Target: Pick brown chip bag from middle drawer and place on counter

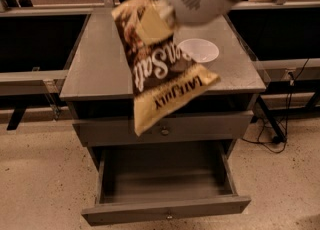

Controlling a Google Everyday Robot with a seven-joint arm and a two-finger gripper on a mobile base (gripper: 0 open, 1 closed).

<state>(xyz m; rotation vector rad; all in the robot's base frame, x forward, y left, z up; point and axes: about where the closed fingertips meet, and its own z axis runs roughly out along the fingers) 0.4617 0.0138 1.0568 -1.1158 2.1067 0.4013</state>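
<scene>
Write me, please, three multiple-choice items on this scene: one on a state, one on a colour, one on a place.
1. The middle drawer is:
A. pushed shut
B. pulled open
C. taken out entirely

2. What colour is the bowl on the counter?
A. white
B. red
C. blue

3. Where is the brown chip bag?
A. lying in the middle drawer
B. lying flat on the counter
C. hanging in the air from the gripper

Key:
1 B, its inside floor and walls are in view.
2 A, it is white against the grey top.
3 C, the gripper, over the counter in this view, is shut on the bag's upper end and the bag hangs below it.
</scene>
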